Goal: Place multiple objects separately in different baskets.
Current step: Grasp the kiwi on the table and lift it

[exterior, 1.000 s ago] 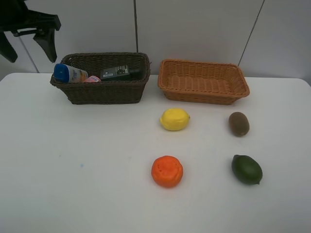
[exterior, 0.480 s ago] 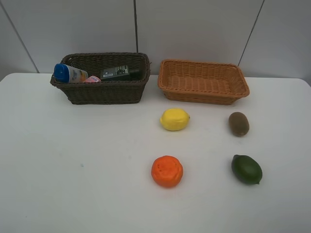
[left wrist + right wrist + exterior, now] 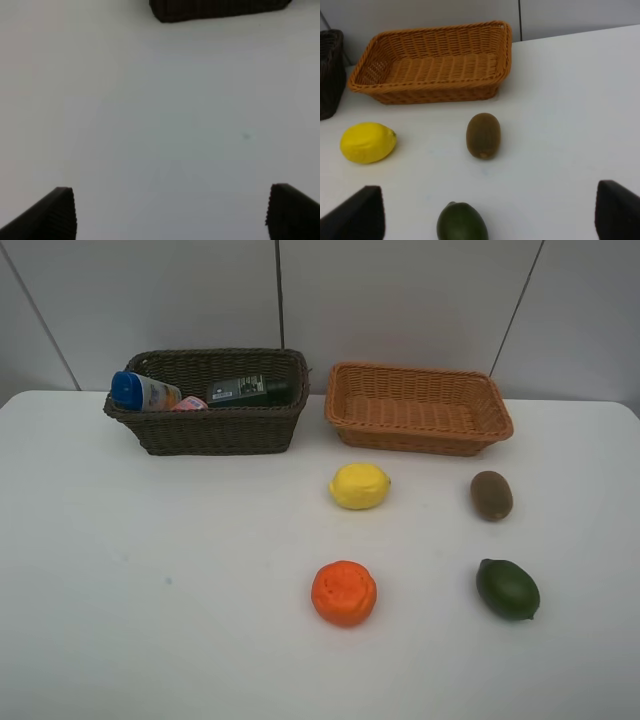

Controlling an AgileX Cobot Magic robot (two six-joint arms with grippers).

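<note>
The dark basket (image 3: 205,400) stands at the back left of the table (image 3: 150,590), with the tan basket (image 3: 418,408) beside it on the right, not touching; in the dark one lie the white bottle (image 3: 150,393), blue cap at the left end, the pink tube (image 3: 189,403) just showing over the front rim, and a black item (image 3: 248,390) with a label, bottle or case I cannot tell; the four fruits sit on the table, well apart; the lemon (image 3: 359,485) and kiwi (image 3: 491,494) lie in front of the tan basket; the orange (image 3: 344,592) and green fruit (image 3: 507,588) lie nearer the front edge; the left gripper (image 3: 175,215) hangs over bare table, fingers spread wide, holding nothing, the dark basket ahead of it; the right gripper (image 3: 489,212) is also spread wide and holds nothing, short of the green fruit, with the kiwi and tan basket beyond
</note>
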